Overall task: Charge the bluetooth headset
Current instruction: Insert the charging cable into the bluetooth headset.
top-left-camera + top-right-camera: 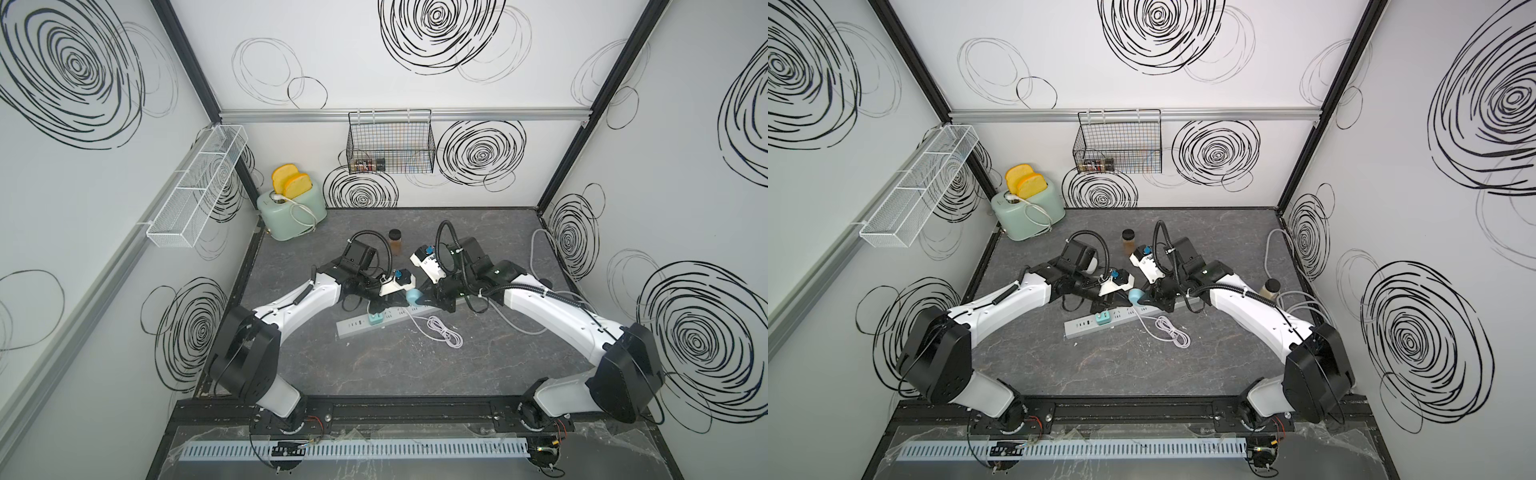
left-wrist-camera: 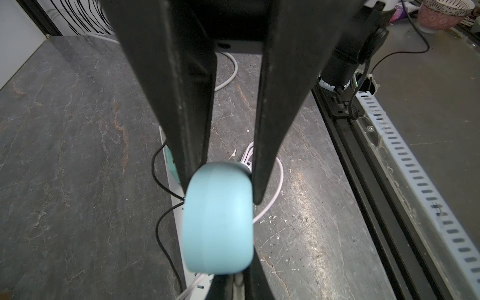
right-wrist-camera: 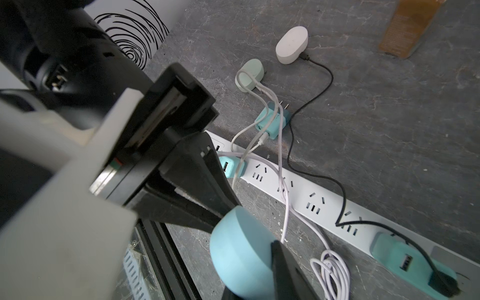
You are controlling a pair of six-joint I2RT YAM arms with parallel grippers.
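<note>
I had the left gripper [image 2: 222, 192] clamped on the blue headset case [image 2: 218, 226], mid-table over the power strip [image 1: 353, 326]. I judged it light, hard and slick, best pinched across its flat faces. The right gripper [image 3: 259, 280] straddled its other end, half-open; I couldn't tell if it gripped. The coiled white cable [image 1: 442, 332], near right, risked snagging.

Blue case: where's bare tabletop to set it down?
Bare tabletop lies between the power strip and the front rail, beside the coiled white cable. Behind the strip it is crowded: white case, pale green case, loose adapter and black cable lie close together.
</note>
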